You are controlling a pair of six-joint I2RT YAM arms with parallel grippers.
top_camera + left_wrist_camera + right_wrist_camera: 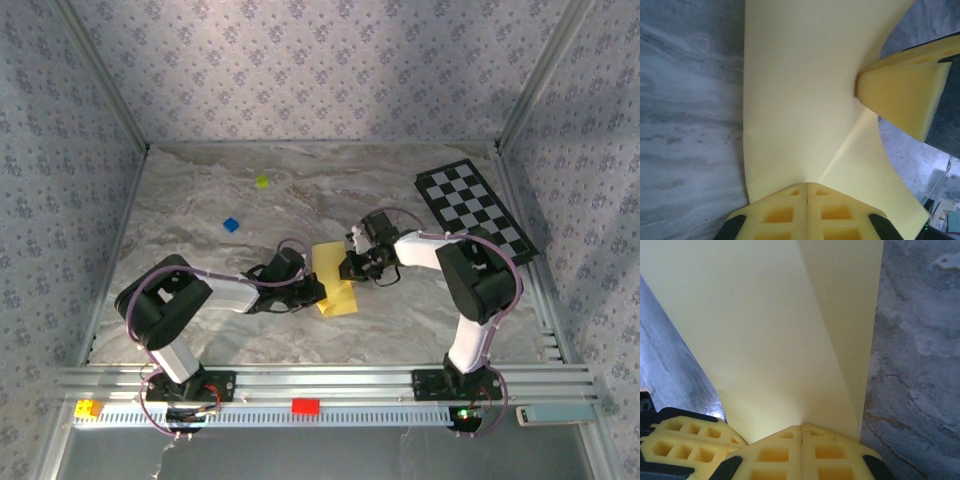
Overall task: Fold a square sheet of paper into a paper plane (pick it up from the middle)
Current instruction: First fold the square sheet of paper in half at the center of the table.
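The square sheet of paper (pixel 338 290) is plain yellow and lies bent in the middle of the marble table, between my two grippers. My left gripper (pixel 318 291) comes at it from the left. Its fingertips are shut on the paper's near edge (pixel 807 184), and a crease runs from there toward the other gripper's fingers (pixel 900 95). My right gripper (pixel 351 266) comes from the right and is shut on the paper's opposite edge (pixel 801 426). The sheet (pixel 765 330) rises in a curved flap in front of it. The left fingers (pixel 680 442) show at the lower left of the right wrist view.
A black-and-white checkered board (pixel 475 208) lies at the back right by the frame post. A small blue block (pixel 231 225) and a yellow-green block (pixel 262 181) sit at the back left. A red block (pixel 305 405) and a yellow block (pixel 88 408) rest on the front rail.
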